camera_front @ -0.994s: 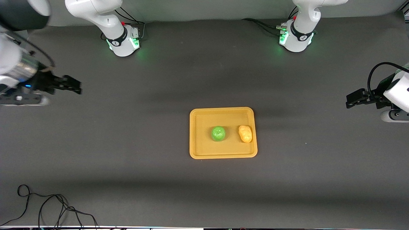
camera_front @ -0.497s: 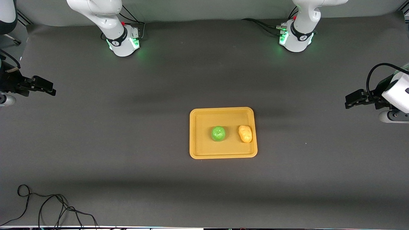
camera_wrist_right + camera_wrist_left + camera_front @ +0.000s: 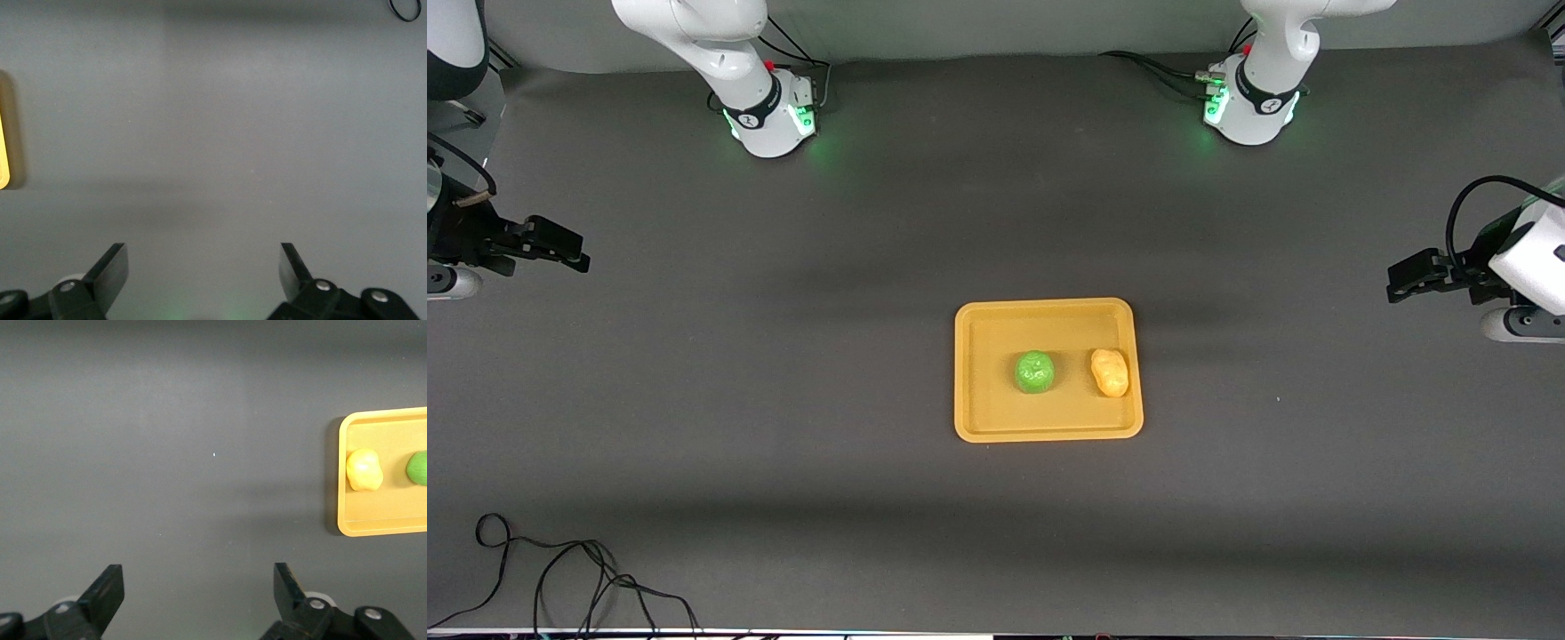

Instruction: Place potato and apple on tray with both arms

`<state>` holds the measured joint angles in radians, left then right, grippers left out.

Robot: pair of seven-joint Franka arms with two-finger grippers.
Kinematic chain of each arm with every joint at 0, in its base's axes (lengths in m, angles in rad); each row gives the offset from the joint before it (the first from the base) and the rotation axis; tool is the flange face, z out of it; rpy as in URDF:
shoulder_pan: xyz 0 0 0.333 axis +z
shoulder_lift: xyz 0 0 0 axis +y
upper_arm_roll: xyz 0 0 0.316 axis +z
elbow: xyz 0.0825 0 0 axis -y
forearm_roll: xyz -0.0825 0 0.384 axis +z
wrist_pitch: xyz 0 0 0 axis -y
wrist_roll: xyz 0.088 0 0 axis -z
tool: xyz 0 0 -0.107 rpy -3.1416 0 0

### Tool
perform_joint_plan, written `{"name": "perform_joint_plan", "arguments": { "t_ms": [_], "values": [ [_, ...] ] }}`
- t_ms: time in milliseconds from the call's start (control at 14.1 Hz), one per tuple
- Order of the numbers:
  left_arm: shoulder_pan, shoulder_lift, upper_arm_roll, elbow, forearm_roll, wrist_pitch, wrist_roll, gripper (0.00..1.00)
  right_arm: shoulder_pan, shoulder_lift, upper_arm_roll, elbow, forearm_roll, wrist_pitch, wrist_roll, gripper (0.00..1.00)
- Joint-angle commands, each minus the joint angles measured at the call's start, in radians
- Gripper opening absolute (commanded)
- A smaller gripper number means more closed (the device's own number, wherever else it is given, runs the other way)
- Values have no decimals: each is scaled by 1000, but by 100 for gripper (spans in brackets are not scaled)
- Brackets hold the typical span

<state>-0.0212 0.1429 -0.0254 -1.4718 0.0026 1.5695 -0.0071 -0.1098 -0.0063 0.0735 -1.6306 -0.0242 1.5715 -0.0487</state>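
Apple (image 3: pixel 1035 372) and potato (image 3: pixel 1110 372) sit on the tray (image 3: pixel 1048 432), mid-frame on my front view.
Left wrist view: left tool (image 3: pixel 199 590) spread, empty over bare worktop (image 3: pixel 167 440). Right wrist view: right tool (image 3: pixel 203 267) likewise spread, empty, tray edge barely showing.

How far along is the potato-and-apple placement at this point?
Done: the round green toy apple and the lumpy yellow-orange toy potato both lie apart inside the flat yellow-orange plastic tray. In hand: nothing; the left gripper and right gripper are open over bare table at their own ends. Left: nothing visible.
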Motion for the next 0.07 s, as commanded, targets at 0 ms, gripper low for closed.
{"name": "perform_joint_plan", "arguments": {
  "t_ms": [0],
  "values": [
    [-13,-13,2,-19,-4,6,12,99,18,-7,-21,-2,-8,10,-10,100]
  ]
}}
